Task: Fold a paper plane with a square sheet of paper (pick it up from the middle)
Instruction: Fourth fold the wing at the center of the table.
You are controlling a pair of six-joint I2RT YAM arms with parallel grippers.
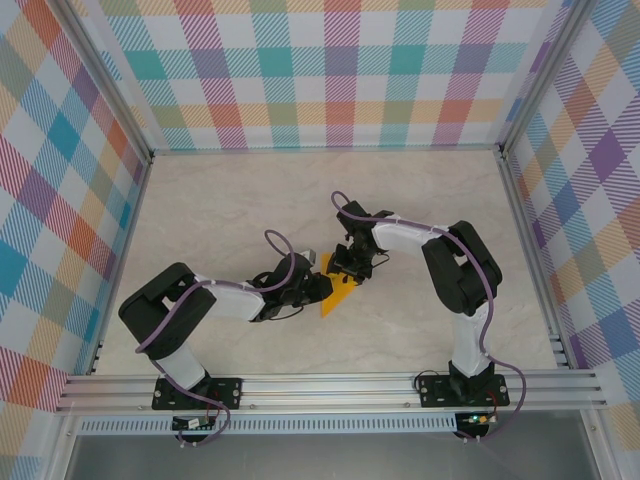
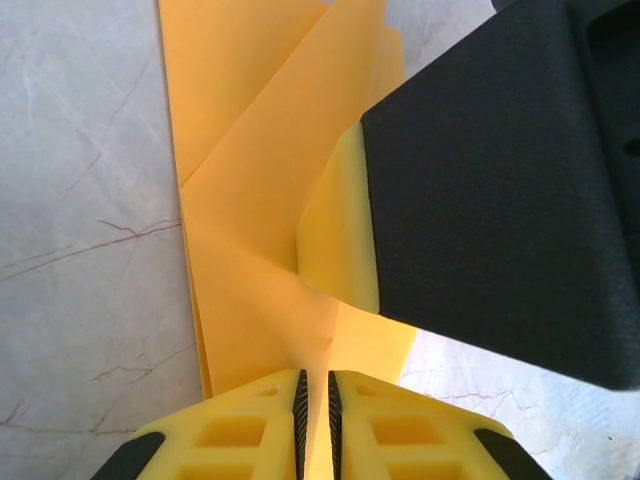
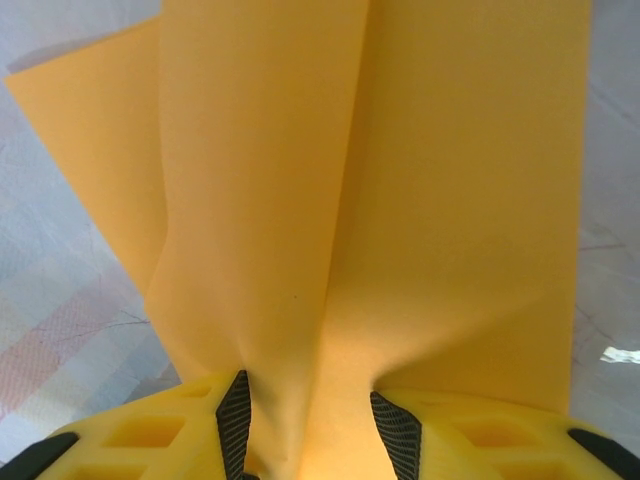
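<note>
One square sheet of paper (image 1: 336,298), matte orange and creased into overlapping layers, is seen near the middle of the counter (image 1: 230,200), between two end effectors. It is met by the slightly open fingers of the left end effector (image 2: 315,388) and the wider-open fingers of the right end effector (image 3: 310,410).

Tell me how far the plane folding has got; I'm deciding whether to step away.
Done: the square sheet of paper already carries diagonal creases and overlapping flaps. In hand: the left gripper and right gripper are both part open at it. Left: it is not yet a narrow dart, so more folds remain.
</note>
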